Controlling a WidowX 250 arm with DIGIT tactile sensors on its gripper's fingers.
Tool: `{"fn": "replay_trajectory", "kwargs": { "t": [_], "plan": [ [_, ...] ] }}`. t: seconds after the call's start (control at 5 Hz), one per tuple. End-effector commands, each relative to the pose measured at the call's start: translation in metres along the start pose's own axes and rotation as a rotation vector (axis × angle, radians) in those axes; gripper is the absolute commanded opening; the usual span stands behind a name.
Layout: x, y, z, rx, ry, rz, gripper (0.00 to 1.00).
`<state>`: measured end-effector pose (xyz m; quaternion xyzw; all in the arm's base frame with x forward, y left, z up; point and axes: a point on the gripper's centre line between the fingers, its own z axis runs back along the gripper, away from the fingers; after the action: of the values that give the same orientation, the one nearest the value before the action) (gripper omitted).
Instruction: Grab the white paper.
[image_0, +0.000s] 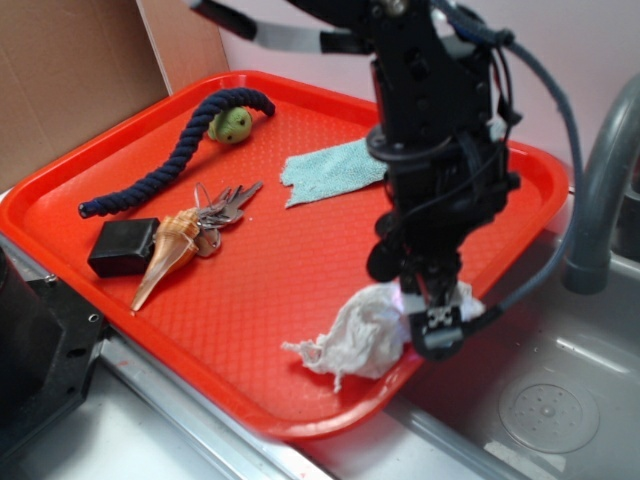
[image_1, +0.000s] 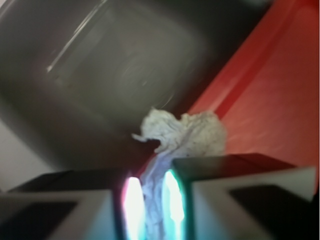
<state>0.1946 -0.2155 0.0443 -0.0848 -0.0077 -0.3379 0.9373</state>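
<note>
A: White paper, the crumpled, ragged-edged tissue wad (image_0: 360, 335), lies at the near rim of the red plastic tray (image_0: 250, 300), on the corner next to the steel sink basin (image_0: 560, 400).

B: And the tool?

A: The black tool (image_0: 430, 318) is down on the wad's sink-side end. In the wrist view its two fingers (image_1: 131, 210) stand close together with a twisted strand of the paper (image_1: 187, 131) between them, but they are opening, letting go of the paper.

B: How will it handle?

A: Very light, soft, and it gives under any squeeze. It won't slip much, but it looks thin and could tear if only a loose tail is held. The bunched middle of the wad is the safer hold; the frayed strands on the side away from the sink are the weakest.

B: Anything close to the wad?

A: Nothing touching. A flat light blue-green terry cloth (image_0: 335, 170) lies farther up the tray from the wad. Well apart, toward the far side of the tray from the wad, sit a bunch of keys (image_0: 225, 208), a tan spiral shell (image_0: 170, 250), a small black box (image_0: 122, 247) and a dark blue rope (image_0: 180, 150).
</note>
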Motion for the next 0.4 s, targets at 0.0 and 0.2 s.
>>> {"fn": "replay_trajectory", "kwargs": {
  "t": [0.0,0.2],
  "plan": [
    [-0.002,-0.012,0.005,-0.027,0.017,0.023,1.0],
    [-0.014,-0.028,-0.002,-0.032,0.015,0.027,1.0]
  ]
}}
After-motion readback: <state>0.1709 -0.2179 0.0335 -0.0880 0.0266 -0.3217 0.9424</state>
